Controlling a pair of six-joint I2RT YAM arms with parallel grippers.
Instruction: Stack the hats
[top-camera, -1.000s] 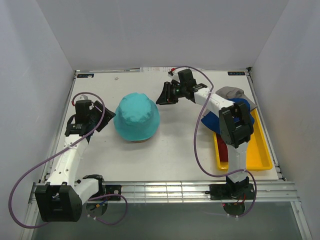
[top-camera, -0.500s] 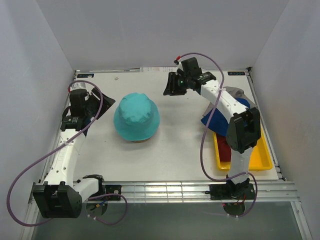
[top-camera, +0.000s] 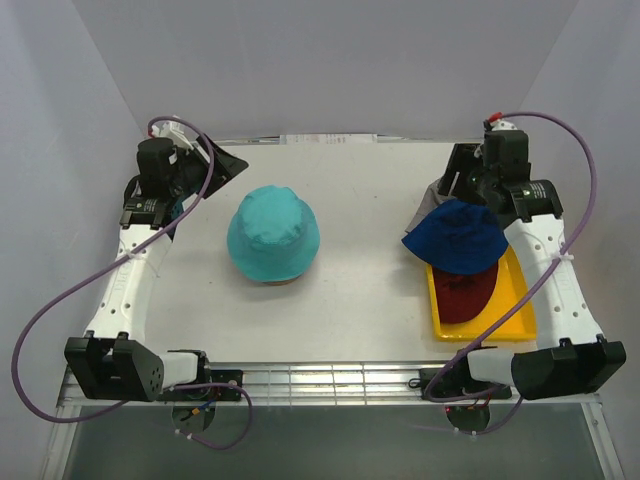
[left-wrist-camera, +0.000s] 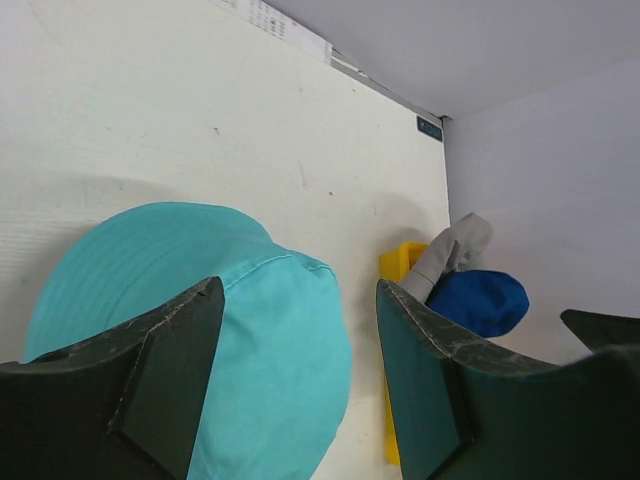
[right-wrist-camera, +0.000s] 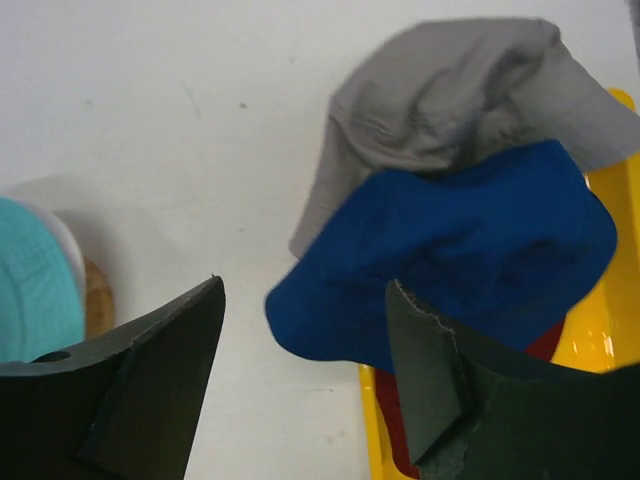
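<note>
Right of the left pincer (top-camera: 225, 160), whose jaws stand apart and empty, the teal hat (top-camera: 272, 235) sits domed over a wooden stand (right-wrist-camera: 97, 295). Further right, the right pincer (top-camera: 455, 182) hangs, jaws apart and empty, over the grey hat (right-wrist-camera: 450, 90), with the navy hat (top-camera: 460, 237) just beside its tips. It should probably pinch one fold of the navy crown alone, clear of the grey and the dark red hat (top-camera: 465, 295) beneath.

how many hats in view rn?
4: teal hat mid-table; navy hat atop dark red hat in the yellow tray; grey hat partly under navy. Another may hide under teal.
</note>
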